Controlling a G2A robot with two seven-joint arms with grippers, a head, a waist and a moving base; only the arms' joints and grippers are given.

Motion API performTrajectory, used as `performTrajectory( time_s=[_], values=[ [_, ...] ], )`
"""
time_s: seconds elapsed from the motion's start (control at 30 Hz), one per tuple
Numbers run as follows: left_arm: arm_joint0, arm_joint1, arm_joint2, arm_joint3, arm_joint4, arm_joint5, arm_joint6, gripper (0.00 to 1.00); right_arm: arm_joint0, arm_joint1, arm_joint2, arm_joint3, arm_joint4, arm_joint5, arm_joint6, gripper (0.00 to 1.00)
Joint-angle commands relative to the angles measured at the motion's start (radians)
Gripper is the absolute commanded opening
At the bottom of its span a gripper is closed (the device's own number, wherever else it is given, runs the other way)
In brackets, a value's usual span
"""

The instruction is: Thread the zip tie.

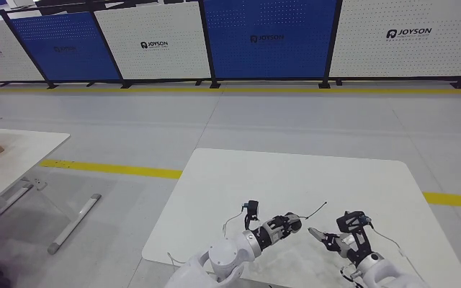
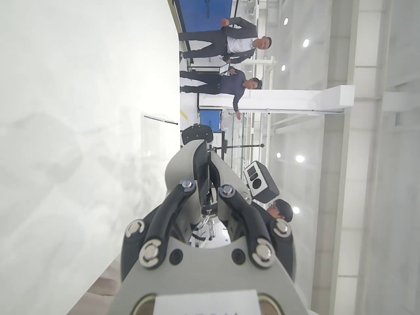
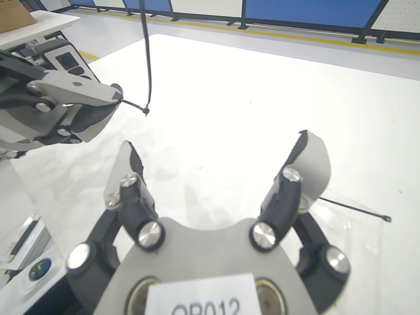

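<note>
Right pincer point(image 3: 218, 152) hangs low over the white tabletop point(image 3: 262, 99), close to its near edge. Its two fingers are spread wide apart with nothing between them. A white label point(image 3: 200, 293) with dark print sits on the part behind the fingers. Just beside one finger, a second tie point(image 3: 354, 209), thin and black, lies flat on the tabletop.

A little farther in, the left pincer point(image 3: 115, 98) has its fingers pressed tight together on one end of the black zip tie point(image 3: 147, 50). The zip tie pokes out from the tips, bends at a small knob, then stands up tall and ends in a little block. It is near the right pincer but apart from it.

Past the far edge of the tabletop is a grey floor point(image 1: 288, 115) with a yellow line point(image 1: 108, 169) on it. At the back stands a row of blue and white boards point(image 1: 270, 65) full of tiny holes, each with a small logo point(image 1: 266, 38).
</note>
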Motion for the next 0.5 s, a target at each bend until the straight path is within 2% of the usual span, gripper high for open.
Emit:
performTrajectory(
  time_s=[0.0, 0.07, 0.37, 0.47],
  values=[
    [0.0, 0.0, 0.001, -0.002, -0.021, 0.012, -0.015, 0.0, 0.006, 0.0, -0.008, 0.006, -0.042, -0.009, -0.015, 1.0],
    [0.0, 0.0, -0.002, -0.003, -0.043, 0.026, -0.028, 0.0, 0.008, 0.0, -0.018, 0.014, -0.088, -0.016, -0.045, 1.0],
    [0.0, 0.001, -0.006, -0.006, -0.04, 0.023, -0.014, 0.0, 0.008, 0.0, -0.022, 0.02, -0.097, -0.017, -0.053, 1.0],
    [0.002, 0.0, -0.003, -0.007, -0.041, 0.024, -0.009, 0.0, 0.013, -0.001, -0.033, 0.026, -0.138, 0.0, -0.059, 1.0]
  ],
)
